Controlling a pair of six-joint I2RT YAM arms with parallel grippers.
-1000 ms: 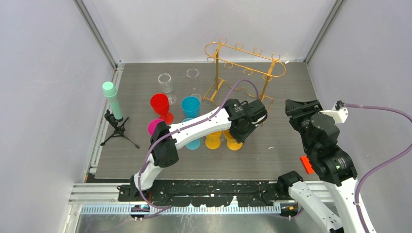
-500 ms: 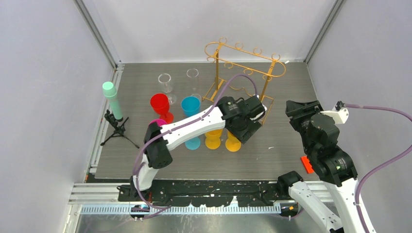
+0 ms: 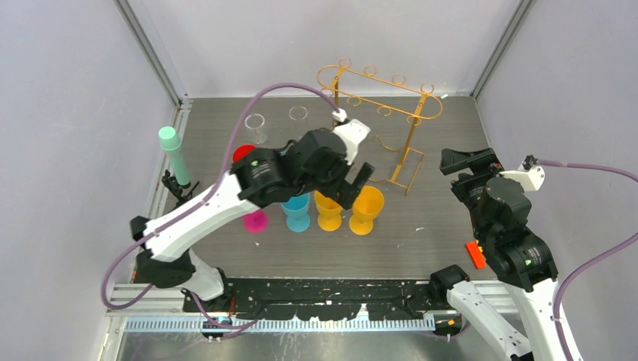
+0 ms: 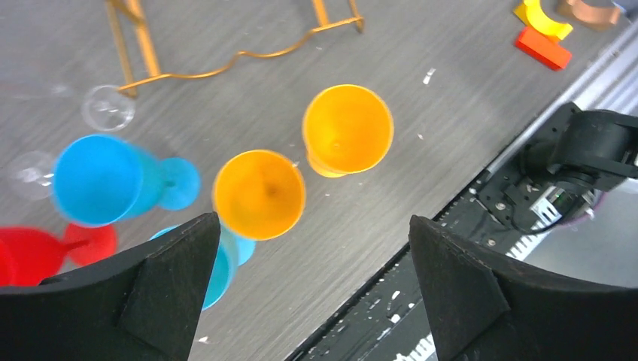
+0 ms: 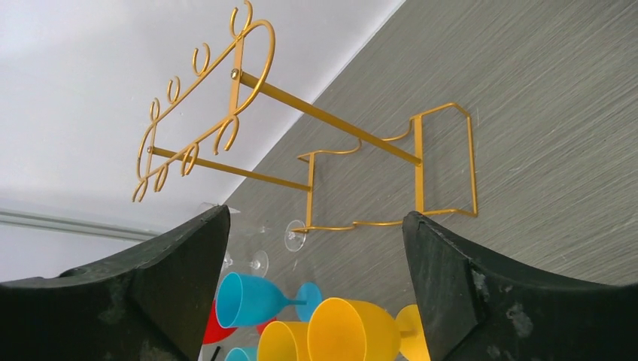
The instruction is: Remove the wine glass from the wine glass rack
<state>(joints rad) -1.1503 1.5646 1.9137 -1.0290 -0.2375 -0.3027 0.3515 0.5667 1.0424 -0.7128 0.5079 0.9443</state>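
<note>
Looks done: wine glass rack upper centre bare, yellow wine glass upright on bench; left tool and right tool wide, empty

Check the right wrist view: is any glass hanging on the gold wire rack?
No; all loops on the gold wire rack are bare.

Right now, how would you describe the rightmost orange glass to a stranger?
Find the gold wire rack at the table's back. Before its base stands a row of coloured glasses. The orange glass ends it on the right, with no neighbour beyond.
</note>
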